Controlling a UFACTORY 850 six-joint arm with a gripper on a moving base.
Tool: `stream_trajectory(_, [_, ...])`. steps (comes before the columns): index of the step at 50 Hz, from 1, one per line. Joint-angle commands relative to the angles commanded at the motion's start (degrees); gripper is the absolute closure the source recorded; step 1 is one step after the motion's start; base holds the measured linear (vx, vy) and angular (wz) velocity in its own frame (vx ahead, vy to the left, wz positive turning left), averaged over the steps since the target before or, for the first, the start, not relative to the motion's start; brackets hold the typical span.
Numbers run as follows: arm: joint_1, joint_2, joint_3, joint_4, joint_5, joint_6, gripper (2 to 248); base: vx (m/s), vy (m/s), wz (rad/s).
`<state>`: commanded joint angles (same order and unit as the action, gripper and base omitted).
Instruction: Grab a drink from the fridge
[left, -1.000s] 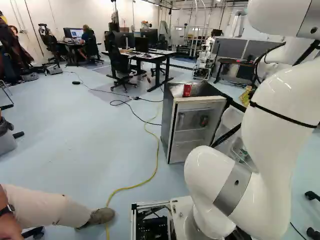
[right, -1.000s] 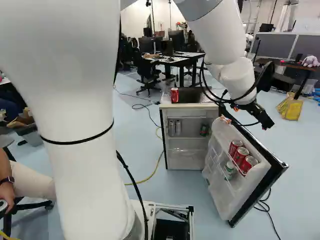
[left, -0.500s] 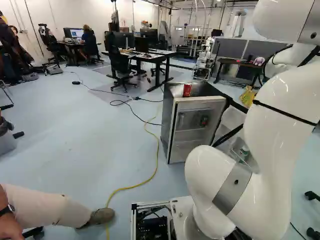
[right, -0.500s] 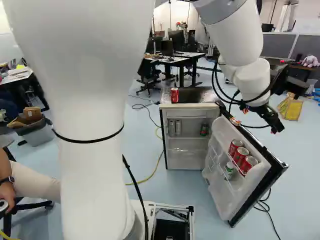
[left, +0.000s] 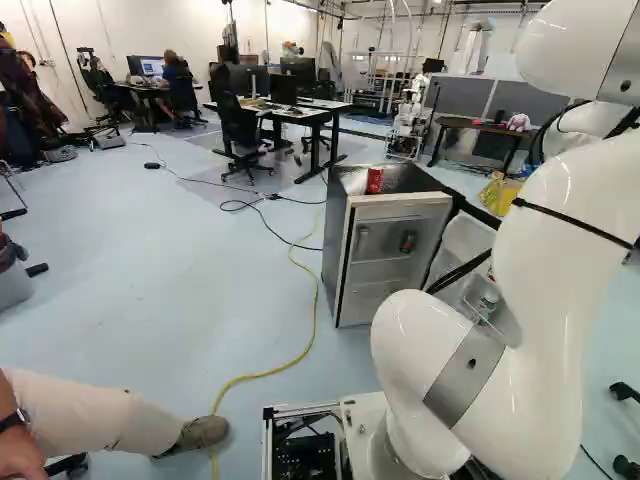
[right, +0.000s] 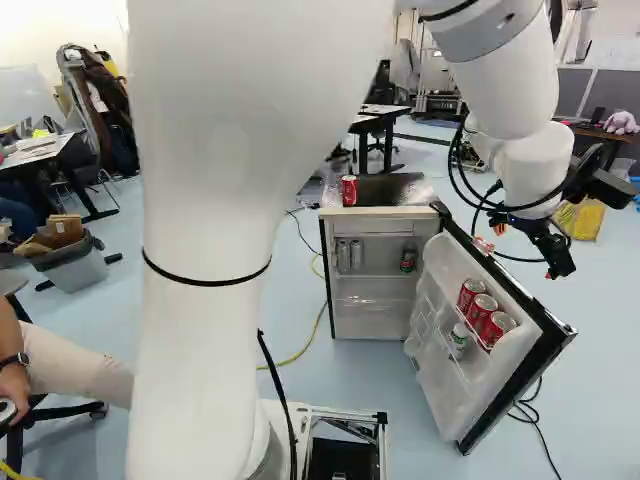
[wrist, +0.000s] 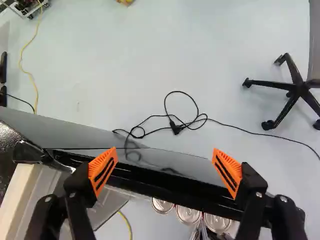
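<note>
The door (right: 435, 375) is crossing the way ahead of the gripper (right: 562, 268); beside it, floor (right: 600, 310) is lying open.

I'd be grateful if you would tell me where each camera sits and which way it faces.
Left base view: on the base, behind and left of the arm, facing ahead and slightly down at the fridge; the arm fills its right side.
Right base view: behind and right, facing the same way; the arm stands left of middle, the gripper at the right.
Wrist view: on the wrist, looking down past both open fingers at the fridge door and floor.
Both base views share the red can atop the fridge.
</note>
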<state>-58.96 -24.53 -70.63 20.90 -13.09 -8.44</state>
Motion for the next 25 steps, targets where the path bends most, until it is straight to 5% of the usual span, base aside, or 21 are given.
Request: stream_trajectory(25, [-1.31, -6.77, -5.10, 0.08, -0.16, 0.00, 3, 0.000, 0.000, 0.000])
